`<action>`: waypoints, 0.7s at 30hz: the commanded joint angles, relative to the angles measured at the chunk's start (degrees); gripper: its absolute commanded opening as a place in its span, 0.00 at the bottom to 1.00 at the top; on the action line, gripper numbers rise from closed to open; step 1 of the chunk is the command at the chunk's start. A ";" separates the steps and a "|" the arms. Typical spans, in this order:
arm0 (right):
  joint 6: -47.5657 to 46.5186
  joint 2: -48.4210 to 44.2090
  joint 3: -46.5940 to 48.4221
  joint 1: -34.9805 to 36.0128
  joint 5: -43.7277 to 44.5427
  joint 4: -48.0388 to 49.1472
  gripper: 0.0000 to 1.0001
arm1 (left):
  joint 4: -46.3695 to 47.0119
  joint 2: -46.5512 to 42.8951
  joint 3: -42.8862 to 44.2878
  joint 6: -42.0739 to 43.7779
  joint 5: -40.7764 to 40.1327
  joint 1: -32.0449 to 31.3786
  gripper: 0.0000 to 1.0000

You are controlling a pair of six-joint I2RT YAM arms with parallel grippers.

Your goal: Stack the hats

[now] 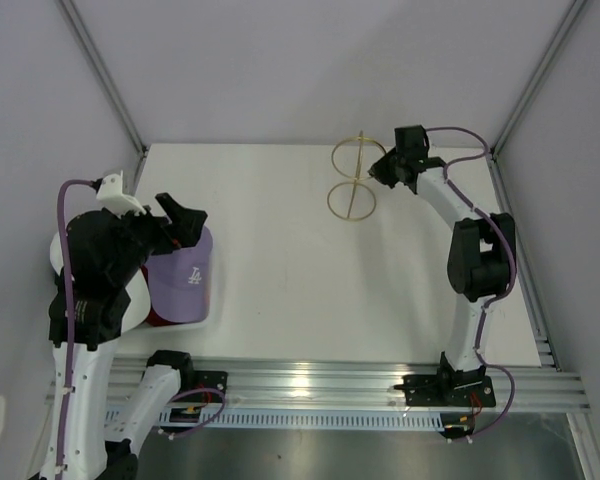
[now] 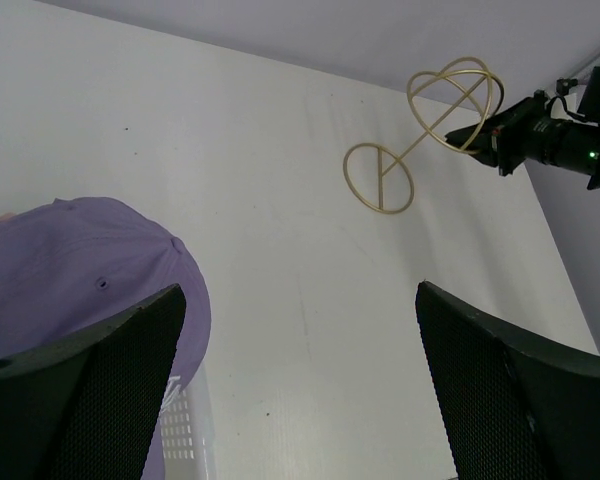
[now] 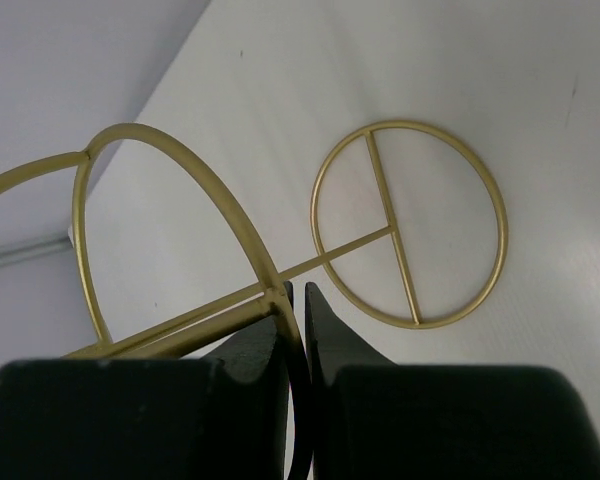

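At back, right hand (image 3: 298, 300) clenched on one gold stand (image 3: 392, 229); left hand (image 2: 298, 290) released above perhaps two hats (image 1: 185, 280).

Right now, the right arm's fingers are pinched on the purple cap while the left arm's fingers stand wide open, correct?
Not quite. The right arm's fingers are pinched on the gold wire stand, not the purple cap; the right wrist view shows it. The left arm's fingers do stand wide open.
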 commanded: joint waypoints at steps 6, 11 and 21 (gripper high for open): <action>-0.49 -16.73 -16.88 10.24 -4.23 -4.65 0.00 | 0.58 -1.00 0.89 -2.32 0.96 -2.63 0.99; 0.83 -24.48 -25.59 16.65 -4.06 -4.38 0.00 | -0.47 -1.53 0.44 -2.50 0.26 -2.89 0.99; 1.54 -34.68 -36.05 23.87 0.42 -5.26 0.01 | -3.38 -3.63 0.53 -2.59 0.26 -2.89 0.99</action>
